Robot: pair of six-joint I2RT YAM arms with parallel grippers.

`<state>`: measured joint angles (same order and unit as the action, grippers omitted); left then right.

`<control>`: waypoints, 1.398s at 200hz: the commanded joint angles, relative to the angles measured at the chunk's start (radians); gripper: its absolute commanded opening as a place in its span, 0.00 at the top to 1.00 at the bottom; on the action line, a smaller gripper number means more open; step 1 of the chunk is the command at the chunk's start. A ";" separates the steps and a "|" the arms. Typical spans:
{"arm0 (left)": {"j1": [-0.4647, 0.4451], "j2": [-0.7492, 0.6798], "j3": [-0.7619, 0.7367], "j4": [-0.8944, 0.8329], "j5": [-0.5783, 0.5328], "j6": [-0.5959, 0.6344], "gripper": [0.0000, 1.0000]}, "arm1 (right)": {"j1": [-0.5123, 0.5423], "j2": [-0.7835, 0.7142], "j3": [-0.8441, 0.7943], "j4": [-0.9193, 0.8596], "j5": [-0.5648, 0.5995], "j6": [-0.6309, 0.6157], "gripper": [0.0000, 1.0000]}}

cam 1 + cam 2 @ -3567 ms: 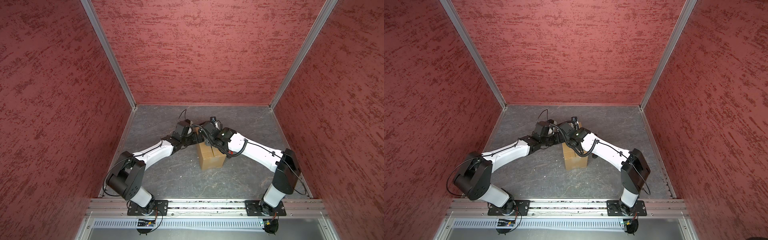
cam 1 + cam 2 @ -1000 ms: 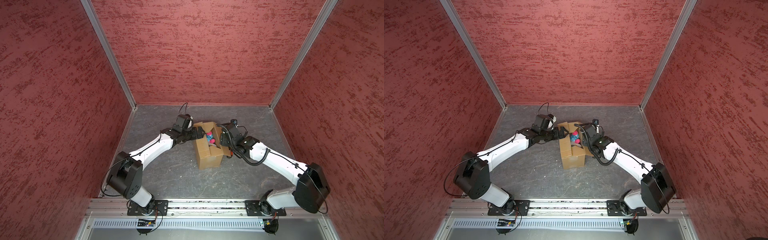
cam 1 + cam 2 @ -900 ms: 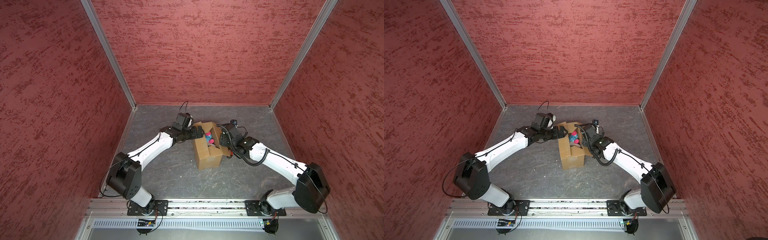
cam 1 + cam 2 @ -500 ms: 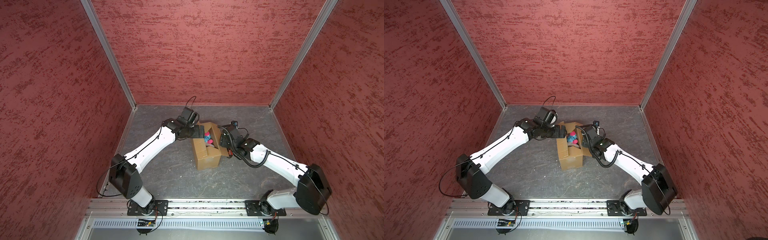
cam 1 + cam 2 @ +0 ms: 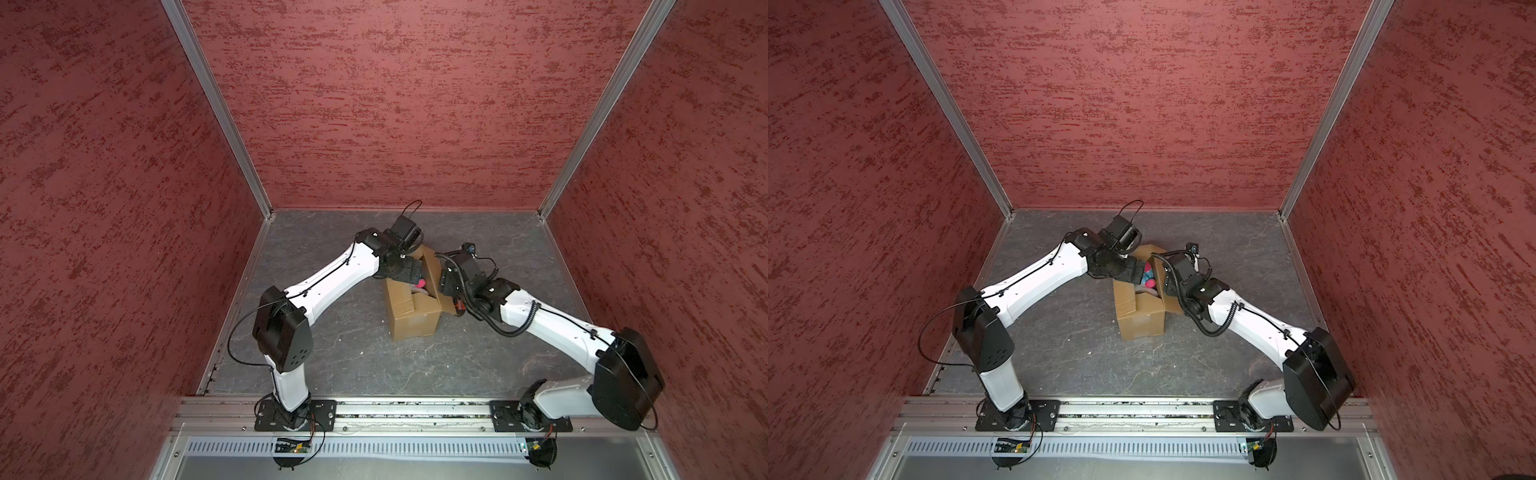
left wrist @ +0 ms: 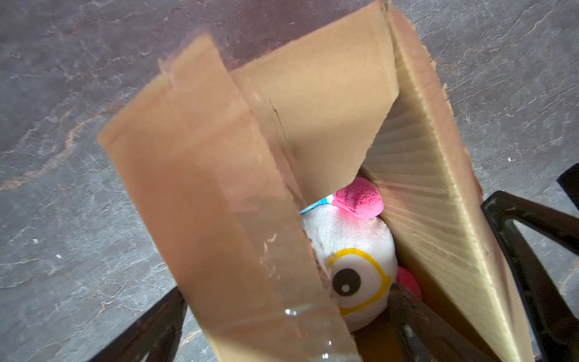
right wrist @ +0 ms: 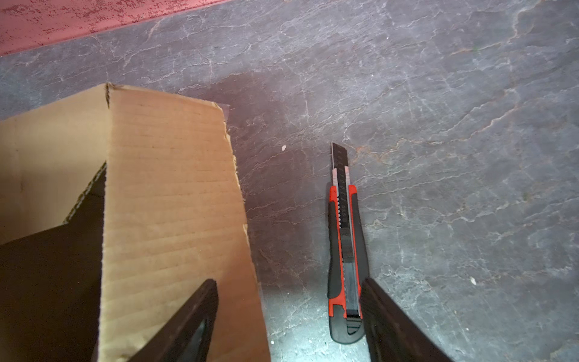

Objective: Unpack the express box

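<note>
Item: express box (image 5: 415,320), plain brown cardboard, standing at the middle of the grey floor (image 5: 332,365) between the two arms, seen in both top views. Condition: open. A few seconds back the top was shut and both grippers met over its seam. A second back the long flaps were already parted, and now the right one stands up and outward while the left still lies over part of the opening, with the contents showing. Contents: one plush toy (image 6: 351,250), white with pink and blue and a yellow-ringed eye, lying low inside against the right flap, not yet lifted. Left gripper (image 6: 286,291): jaws at their widest, empty. In the last moment it has turned and risen a little above the opening. The wrist view shows it astride the left flap, one finger outside over the floor, the other inside just beside the toy. Right gripper (image 7: 288,282): jaws partly apart, empty, little moved, low beside the outer face of the right flap. Loose item: utility knife (image 7: 344,250), red and black, blade out, flat on the floor just right of the box, partly under the right gripper. Assessment: the opening step looks finished and taking out the toy is the step in hand. The left gripper is placed for it, though the flap between its fingers would have to be cleared first.
</note>
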<state>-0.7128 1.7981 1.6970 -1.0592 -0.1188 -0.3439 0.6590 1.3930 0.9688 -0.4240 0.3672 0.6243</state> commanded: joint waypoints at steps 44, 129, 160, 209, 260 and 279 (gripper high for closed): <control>-0.008 -0.007 -0.002 -0.012 -0.067 0.019 0.13 | -0.001 0.012 0.008 0.010 -0.011 0.002 0.26; -0.004 -0.072 -0.071 0.075 -0.085 0.016 0.36 | -0.001 0.029 0.032 -0.011 -0.004 0.003 0.26; -0.002 -0.114 -0.116 0.125 -0.088 0.008 0.39 | -0.001 0.035 0.037 -0.022 -0.004 0.004 0.26; 0.007 -0.192 -0.189 0.205 -0.089 -0.002 0.50 | -0.001 0.038 0.045 -0.033 -0.001 0.009 0.26; 0.017 -0.246 -0.247 0.274 -0.070 -0.009 0.61 | 0.001 -0.006 0.079 -0.055 -0.013 0.006 0.26; 0.026 -0.267 -0.276 0.300 -0.056 -0.016 0.65 | 0.003 -0.021 0.099 -0.080 -0.013 0.008 0.27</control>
<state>-0.7002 1.5684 1.4506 -0.8192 -0.1944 -0.3504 0.6594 1.4128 1.0176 -0.4629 0.3634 0.6239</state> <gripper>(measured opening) 0.371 0.736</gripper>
